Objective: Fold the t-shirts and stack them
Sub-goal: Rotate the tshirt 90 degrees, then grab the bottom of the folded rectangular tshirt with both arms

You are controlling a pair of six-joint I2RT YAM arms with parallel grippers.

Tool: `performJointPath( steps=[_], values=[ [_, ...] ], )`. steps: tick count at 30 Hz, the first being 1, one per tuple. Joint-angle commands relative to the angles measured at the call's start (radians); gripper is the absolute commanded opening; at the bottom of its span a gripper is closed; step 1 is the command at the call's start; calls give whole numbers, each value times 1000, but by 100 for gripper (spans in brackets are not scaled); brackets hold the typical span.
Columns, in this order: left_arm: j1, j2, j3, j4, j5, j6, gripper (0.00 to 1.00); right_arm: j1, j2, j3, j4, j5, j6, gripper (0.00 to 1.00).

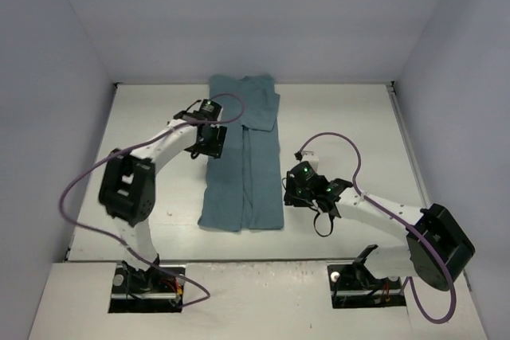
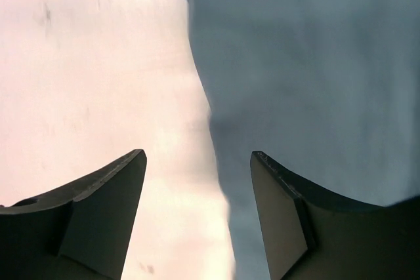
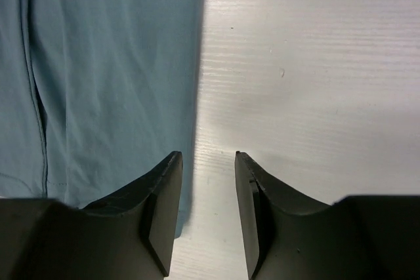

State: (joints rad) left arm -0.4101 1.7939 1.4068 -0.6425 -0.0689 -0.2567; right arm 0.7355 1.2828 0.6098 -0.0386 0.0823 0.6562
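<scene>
We're seeing the t-shirt (image 1: 243, 157) lying on the tabletop (image 1: 351, 117) as a long strip, long axis running away from the arm bases (image 1: 147, 280). Left fingers (image 2: 108, 208) are hanging open over its left edge, right fingers (image 3: 157, 201) open at its right edge, gripping nothing; both equally near.
</scene>
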Motion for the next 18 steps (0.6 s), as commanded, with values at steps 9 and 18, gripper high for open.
performJointPath(
  steps=[9,18],
  values=[
    [-12,-531,-500,-30,308,-218,63,58,4,4,-22,-124,148,47],
    [-7,-491,-593,-1,322,-237,63,122,48,-22,-32,-103,241,48]
  ],
)
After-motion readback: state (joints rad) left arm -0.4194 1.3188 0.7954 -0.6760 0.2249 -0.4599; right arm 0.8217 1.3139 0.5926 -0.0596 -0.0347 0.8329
